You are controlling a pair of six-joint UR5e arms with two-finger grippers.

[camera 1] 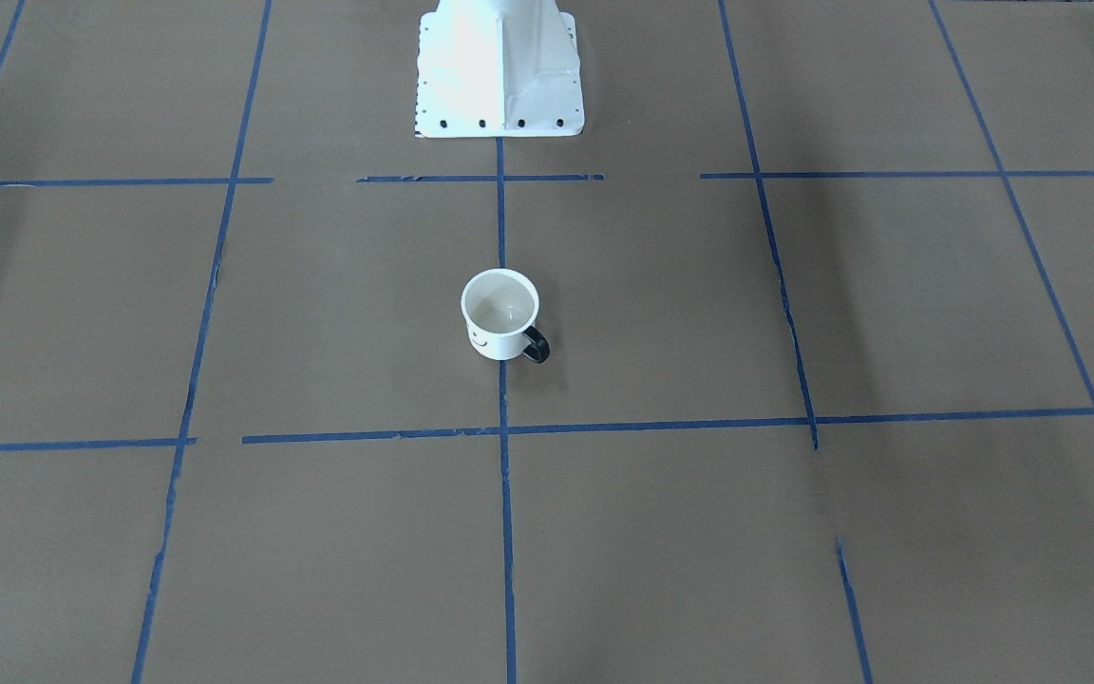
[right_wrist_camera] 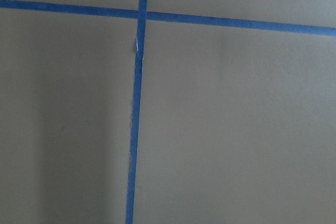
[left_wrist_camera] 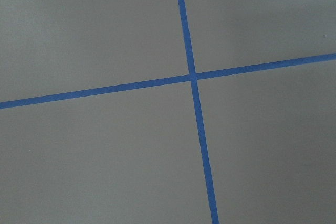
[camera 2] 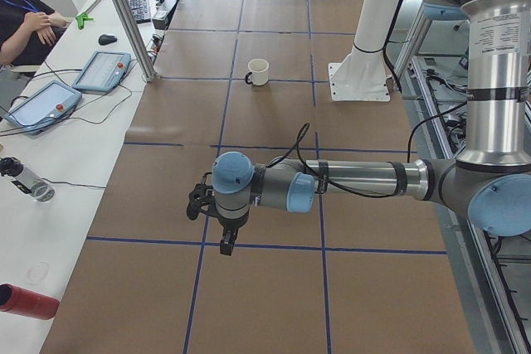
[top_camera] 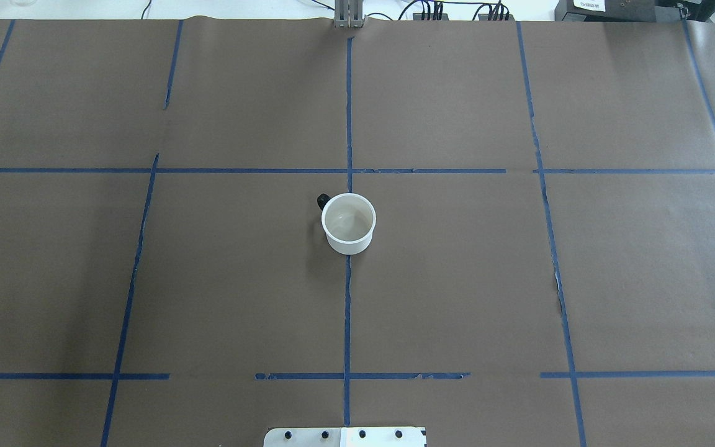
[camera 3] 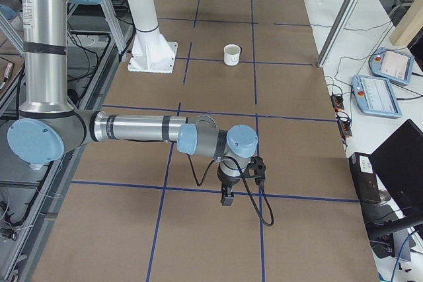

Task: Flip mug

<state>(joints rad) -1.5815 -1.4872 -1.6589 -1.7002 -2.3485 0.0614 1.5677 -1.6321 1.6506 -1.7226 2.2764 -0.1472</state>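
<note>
Brown paper-covered table (top_camera: 208,298), gridded with blue tape (top_camera: 347,310), is lying beneath everything. White robot base (camera 1: 498,71) is standing at its edge. Left gripper (camera 2: 226,244) and right gripper (camera 3: 227,197) are hanging, pointing down, far to either side of that base; how far open they are cannot be told. Mug (top_camera: 349,223) is sitting upright, mouth up, straight out from the base.

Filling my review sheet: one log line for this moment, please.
mug: upright, mouth up, nothing touching | left gripper: far from mug, state unclear | right gripper: same

White smiley mug (camera 1: 499,315) upright, mouth up, on centre tape line
</note>
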